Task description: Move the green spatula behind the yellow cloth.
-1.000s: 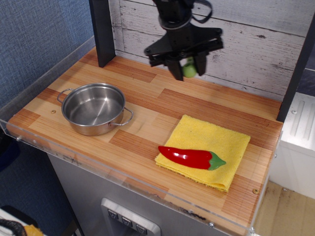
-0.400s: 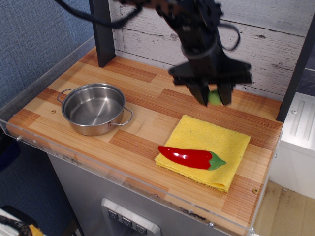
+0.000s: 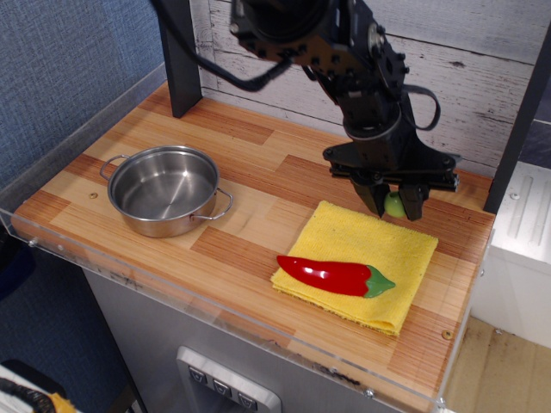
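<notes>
My gripper [image 3: 394, 205] is shut on the green spatula [image 3: 395, 206], of which only a bit of light-green handle shows between the black fingers; the blade is hidden. It hangs low over the back edge of the yellow cloth [image 3: 366, 251], which lies folded at the right front of the wooden table [image 3: 258, 181]. A red chili pepper [image 3: 334, 275] with a green stem lies on the cloth's front part.
A steel pot [image 3: 165, 189] stands on the left of the table. A black post [image 3: 179, 52] rises at the back left, another [image 3: 516, 112] at the right. A plank wall [image 3: 482, 77] runs behind. A clear rim borders the table.
My gripper has carried the spatula from the back middle of the table rightward and forward, and lower, to the cloth's back edge. Pot, cloth and pepper have not moved.
</notes>
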{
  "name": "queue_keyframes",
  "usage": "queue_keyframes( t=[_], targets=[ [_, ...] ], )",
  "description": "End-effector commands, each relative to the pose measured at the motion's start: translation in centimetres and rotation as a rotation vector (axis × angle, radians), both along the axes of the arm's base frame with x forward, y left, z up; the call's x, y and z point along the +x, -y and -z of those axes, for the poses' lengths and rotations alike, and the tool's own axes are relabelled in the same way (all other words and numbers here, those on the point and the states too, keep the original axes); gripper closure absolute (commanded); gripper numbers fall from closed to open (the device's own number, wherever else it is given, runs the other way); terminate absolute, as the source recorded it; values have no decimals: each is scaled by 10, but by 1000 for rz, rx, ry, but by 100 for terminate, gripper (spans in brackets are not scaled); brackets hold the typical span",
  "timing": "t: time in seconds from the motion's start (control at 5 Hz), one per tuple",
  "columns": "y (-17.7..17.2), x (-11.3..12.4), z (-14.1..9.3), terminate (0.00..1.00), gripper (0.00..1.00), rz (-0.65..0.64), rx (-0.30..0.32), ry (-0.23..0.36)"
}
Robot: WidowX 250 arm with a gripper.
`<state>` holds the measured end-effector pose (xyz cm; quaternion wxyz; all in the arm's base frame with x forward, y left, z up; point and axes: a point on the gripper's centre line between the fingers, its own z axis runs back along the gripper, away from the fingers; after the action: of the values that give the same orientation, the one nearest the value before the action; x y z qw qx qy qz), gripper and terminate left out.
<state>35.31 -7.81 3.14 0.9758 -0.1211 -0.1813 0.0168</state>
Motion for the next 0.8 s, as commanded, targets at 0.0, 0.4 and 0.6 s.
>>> queue_keyframes(
  t=[0.0, 0.4, 0.6],
  targets=[
    [-6, 0, 12, 0, 100, 52, -10, 27],
    [-13, 2, 8, 0, 0, 73, 21, -3],
    [-14, 2, 5, 0, 0, 64, 15, -8]
  ],
)
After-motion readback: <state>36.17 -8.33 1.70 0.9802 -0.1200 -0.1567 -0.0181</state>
